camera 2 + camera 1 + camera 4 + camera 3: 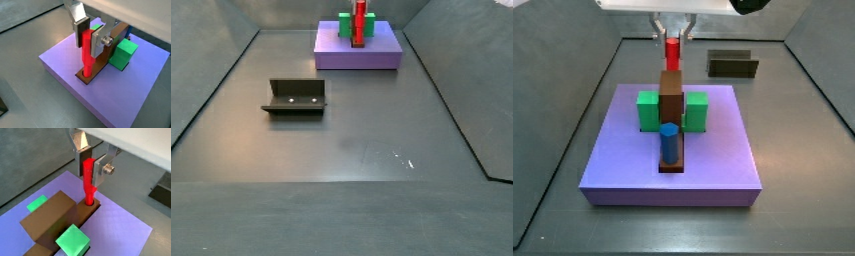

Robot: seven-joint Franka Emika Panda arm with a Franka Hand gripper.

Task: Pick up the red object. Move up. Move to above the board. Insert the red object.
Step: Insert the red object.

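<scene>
The red object (88, 178) stands upright with its lower end in the slot at one end of the brown centre piece (53, 215) of the lilac board (123, 228). My gripper (90, 175) is shut on its upper half, one finger on each side, as both wrist views show (88, 47). In a side view the red object (672, 55) hangs from the gripper (673, 37) at the board's (714, 150) far end. Two green blocks (648, 110) (696, 110) flank the brown piece (672, 95).
A blue peg (669, 143) stands in the near end of the brown piece. The fixture (295, 97) stands on the grey floor away from the board (378, 58); it also shows behind the board (732, 65). Grey walls ring the floor.
</scene>
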